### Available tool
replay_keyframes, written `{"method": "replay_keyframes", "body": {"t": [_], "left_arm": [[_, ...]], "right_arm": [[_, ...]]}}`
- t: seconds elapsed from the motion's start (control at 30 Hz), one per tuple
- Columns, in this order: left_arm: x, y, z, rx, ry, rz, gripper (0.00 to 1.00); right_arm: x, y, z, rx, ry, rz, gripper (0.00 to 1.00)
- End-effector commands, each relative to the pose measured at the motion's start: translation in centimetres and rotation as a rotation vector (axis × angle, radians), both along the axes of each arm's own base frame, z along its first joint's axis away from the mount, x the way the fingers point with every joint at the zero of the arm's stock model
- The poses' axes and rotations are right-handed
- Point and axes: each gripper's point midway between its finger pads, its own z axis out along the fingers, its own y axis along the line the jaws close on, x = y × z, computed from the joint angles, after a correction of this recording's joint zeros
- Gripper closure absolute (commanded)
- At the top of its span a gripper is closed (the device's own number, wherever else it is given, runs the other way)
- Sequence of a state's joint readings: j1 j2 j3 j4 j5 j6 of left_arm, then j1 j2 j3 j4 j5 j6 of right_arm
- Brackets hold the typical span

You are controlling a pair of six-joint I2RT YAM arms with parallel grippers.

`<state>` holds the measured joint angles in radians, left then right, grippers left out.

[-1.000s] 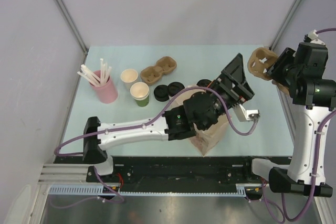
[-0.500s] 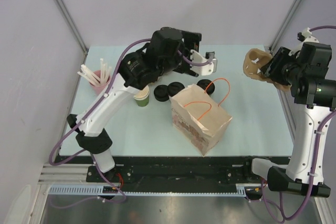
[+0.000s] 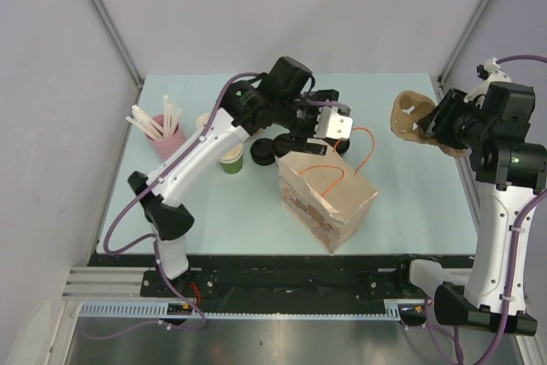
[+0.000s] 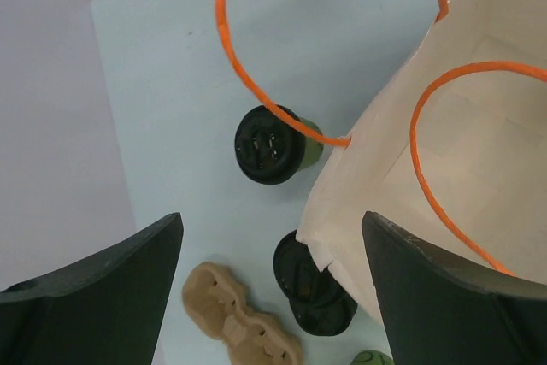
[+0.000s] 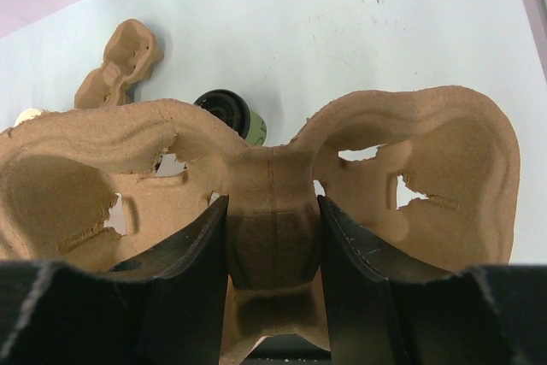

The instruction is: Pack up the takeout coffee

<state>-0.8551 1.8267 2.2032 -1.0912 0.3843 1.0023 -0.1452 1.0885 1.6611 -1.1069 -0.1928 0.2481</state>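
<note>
the left tool [image 4: 272, 220] hovers wide open and empty over the far rim of the paper bag [image 3: 329, 194]. the upright green-sided lidded cup [image 4: 269, 144] stands on the counter [image 3: 214, 203] just beside the bag, almost straight below that tool. the right tool [image 5: 272, 237], well apart, clamps a pulp carrier [image 5: 410, 160] by its middle bridge, so the left arm looks nearer.

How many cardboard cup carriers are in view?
2. One carrier is held between the right fingers, in the air; the other carrier lies on the table near the black lids. The left arm may hide more.
</note>
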Motion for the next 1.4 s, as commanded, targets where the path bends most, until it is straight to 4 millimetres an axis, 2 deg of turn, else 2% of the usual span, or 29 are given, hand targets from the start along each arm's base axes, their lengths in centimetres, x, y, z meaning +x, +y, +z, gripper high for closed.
{"method": "replay_keyframes", "body": {"t": [0.0, 0.07, 0.2, 0.33, 0.4, 0.43, 0.47, 0.5, 0.53, 0.57, 0.73, 0.8, 0.93, 1.0, 1.03, 1.07, 1.27, 1.37], "left_arm": [[-0.1, -1.8, -1.5, -0.006, 0.076, -0.058, 0.09], [0.8, -2.2, -3.0, 0.027, 0.075, -0.046, 0.09], [1.7, -2.2, -4.8, 0.074, 0.061, -0.044, 0.10], [0.9, -1.2, -6.6, 0.125, 0.077, -0.063, 0.18], [0.4, -0.3, -8.0, 0.165, 0.098, -0.064, 0.30], [0.1, 0.1, -7.7, 0.164, 0.093, -0.062, 0.36], [-0.1, 0.4, -7.8, 0.170, 0.098, -0.056, 0.50], [-0.5, 0.8, -8.3, 0.181, 0.123, -0.047, 0.60], [-0.9, 1.2, -7.7, 0.170, 0.125, -0.038, 0.72], [-1.2, 1.3, -7.6, 0.164, 0.142, -0.025, 0.98], [-2.4, 2.1, -6.6, 0.120, 0.286, 0.157, 1.00], [-2.7, 2.1, -6.7, 0.109, 0.368, 0.285, 1.00], [-1.1, 1.2, -7.6, 0.103, 0.404, 0.586, 1.00], [-1.1, 0.1, -7.4, 0.072, 0.440, 0.650, 1.00], [-0.9, -0.2, -7.3, 0.059, 0.452, 0.675, 1.00], [-0.8, -0.7, -6.4, 0.015, 0.477, 0.707, 0.99], [0.6, -1.7, -4.1, -0.118, 0.522, 0.836, 1.00], [1.5, -1.9, -4.6, -0.153, 0.548, 0.941, 1.00]], "right_arm": [[-0.3, 0.3, 1.0, -0.019, -0.057, 0.030, 0.67], [-0.3, 0.6, 0.9, -0.014, -0.053, 0.041, 0.67], [-0.7, 0.6, 1.0, -0.018, -0.059, 0.039, 0.67], [-1.0, 0.7, 1.4, -0.015, -0.070, 0.042, 0.67], [-1.3, 0.8, 2.0, -0.012, -0.080, 0.040, 0.67], [-1.5, 0.8, 2.2, -0.004, -0.081, 0.036, 0.67], [-1.6, 0.8, 2.4, -0.002, -0.083, 0.034, 0.67], [-1.6, 0.9, 2.5, 0.001, -0.085, 0.034, 0.68], [-1.9, 1.0, 2.9, 0.008, -0.091, 0.035, 0.68], [-2.0, 1.1, 3.0, 0.011, -0.086, 0.037, 0.68], [-3.2, 1.3, 3.9, 0.000, -0.081, 0.047, 0.68], [-3.8, 1.1, 5.1, -0.023, -0.107, 0.035, 0.68], [-4.1, 1.2, 7.2, -0.060, -0.156, 0.047, 0.68], [-4.1, 1.2, 7.9, -0.077, -0.172, 0.055, 0.68], [-4.1, 1.2, 8.0, -0.082, -0.174, 0.058, 0.68], [-4.1, 1.3, 8.0, -0.085, -0.172, 0.060, 0.68], [-4.1, -0.7, 7.1, -0.149, -0.126, -0.037, 0.66], [-3.7, -0.4, 7.3, -0.143, -0.131, -0.016, 0.67]]}}
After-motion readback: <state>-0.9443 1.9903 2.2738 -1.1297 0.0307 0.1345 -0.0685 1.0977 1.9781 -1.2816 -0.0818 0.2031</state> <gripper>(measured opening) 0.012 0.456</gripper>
